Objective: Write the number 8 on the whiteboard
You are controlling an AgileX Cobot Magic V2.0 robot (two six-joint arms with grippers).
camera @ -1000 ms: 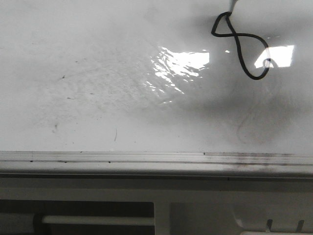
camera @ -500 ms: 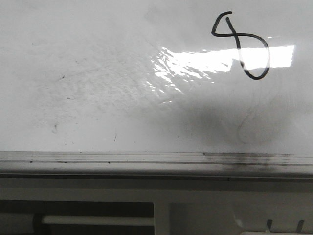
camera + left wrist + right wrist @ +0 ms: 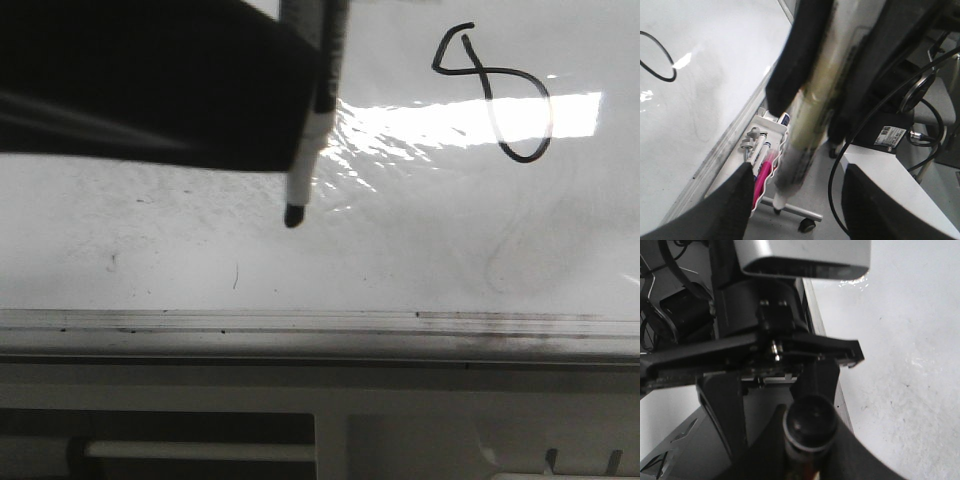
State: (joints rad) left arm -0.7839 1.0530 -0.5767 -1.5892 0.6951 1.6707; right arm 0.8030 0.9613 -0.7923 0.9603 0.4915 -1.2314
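Note:
The number 8 is a thin black slanted looped line at the upper right of the whiteboard. One loop also shows in the left wrist view. My right gripper is shut on a marker, seen end-on. In the front view the marker points down off the board, tip left of the 8. A dark arm mass beside it covers the upper left. My left gripper is open, with its fingers wide on either side of the marker's tip.
A silver strip edges the board's near side. Beyond the board's edge stands a white tray with pens, one of them pink. Black cables and a box lie by a white surface.
One second ago the marker tip left the top of the 8 and went out of view. Now the dark arm and the marker have come into the front view at upper left.

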